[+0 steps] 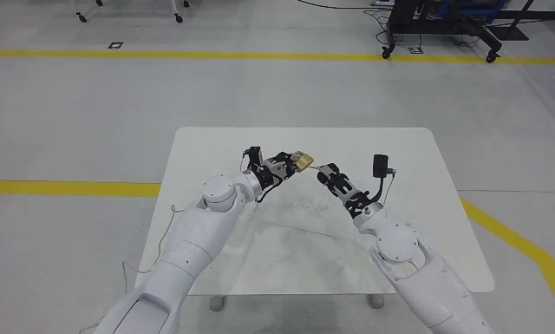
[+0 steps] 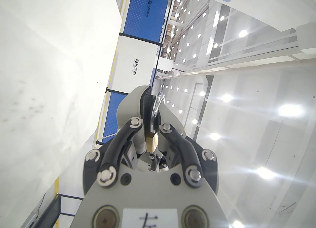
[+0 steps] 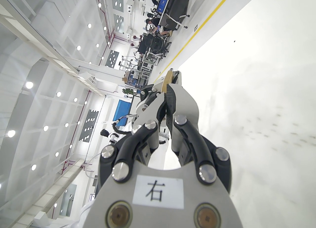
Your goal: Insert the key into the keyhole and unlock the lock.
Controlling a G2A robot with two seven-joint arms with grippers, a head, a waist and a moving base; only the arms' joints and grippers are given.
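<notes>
My two arms bend in from either side, wrists angled inward and held above the table, so my grippers are nearly tip to tip. My left gripper (image 1: pixel 293 163) is clamped on the lock (image 1: pixel 303 162), and my right gripper (image 1: pixel 327 171) is pinched tight on the key (image 3: pixel 169 79).

Grey floor (image 1: pixel 260 91) with yellow lines (image 1: pixel 173 54), white table (image 1: pixel 416 160).

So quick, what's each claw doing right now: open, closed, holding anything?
Left claw: closed on the lock.
Right claw: closed on the key.
</notes>
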